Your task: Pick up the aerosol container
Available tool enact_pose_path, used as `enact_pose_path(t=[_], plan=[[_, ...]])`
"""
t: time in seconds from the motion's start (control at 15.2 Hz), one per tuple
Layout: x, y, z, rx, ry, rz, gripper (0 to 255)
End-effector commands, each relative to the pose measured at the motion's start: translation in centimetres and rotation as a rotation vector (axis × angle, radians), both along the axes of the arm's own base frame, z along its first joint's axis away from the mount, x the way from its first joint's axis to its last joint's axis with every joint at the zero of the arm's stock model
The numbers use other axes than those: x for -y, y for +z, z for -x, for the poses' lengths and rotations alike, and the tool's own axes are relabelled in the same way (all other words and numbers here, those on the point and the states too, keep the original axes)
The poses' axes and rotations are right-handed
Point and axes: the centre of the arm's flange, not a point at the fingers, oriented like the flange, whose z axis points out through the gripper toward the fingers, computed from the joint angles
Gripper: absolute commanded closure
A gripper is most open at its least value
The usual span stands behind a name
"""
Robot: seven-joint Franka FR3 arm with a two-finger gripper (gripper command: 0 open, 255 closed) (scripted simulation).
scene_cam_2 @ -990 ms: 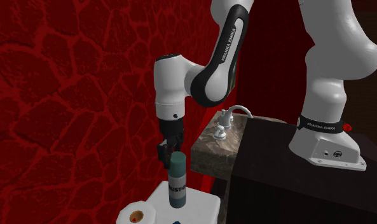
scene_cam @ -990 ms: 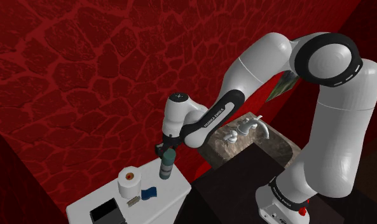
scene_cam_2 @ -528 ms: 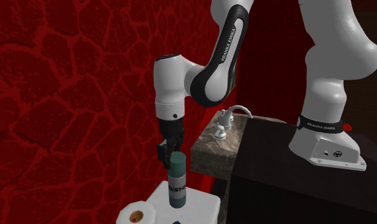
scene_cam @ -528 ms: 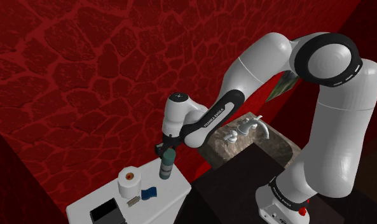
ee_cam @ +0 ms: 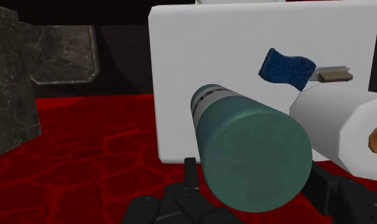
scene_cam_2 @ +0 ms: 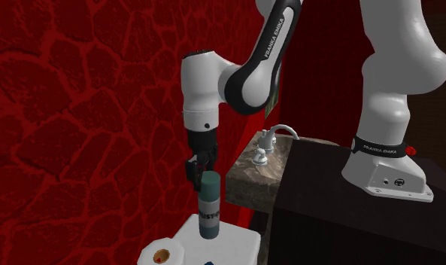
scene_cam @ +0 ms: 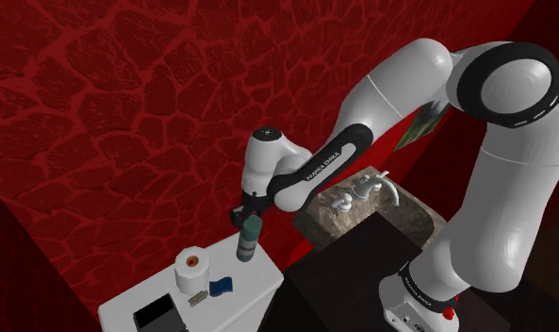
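Wrist view puts the teal-capped aerosol can [ee_cam: 253, 159] clasped between the black fingers of the gripper [scene_cam_2: 201, 179], hanging upright under the hand. Its base seems barely clear of the white table [ee_cam: 199, 76] below, with a paper roll [ee_cam: 346, 137] and blue cloth [ee_cam: 285, 67] nearby.

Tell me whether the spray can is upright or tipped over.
Upright: the spray can is vertical, cap up, gripped at its top by the hand over the white cabinet.
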Motion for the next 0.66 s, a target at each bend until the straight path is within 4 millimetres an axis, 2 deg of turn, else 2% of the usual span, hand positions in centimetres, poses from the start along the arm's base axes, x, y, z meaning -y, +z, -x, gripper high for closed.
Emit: enact_pose_path(t=[0.0, 0.46, 0.59], plan=[[0.0, 1.2, 0.0, 0.000, 0.000, 0.000, 255], [0.0, 4.9, 0.0, 0.000, 0.000, 0.000, 255], [0.0, 5.0, 0.0, 0.000, 0.000, 0.000, 255]])
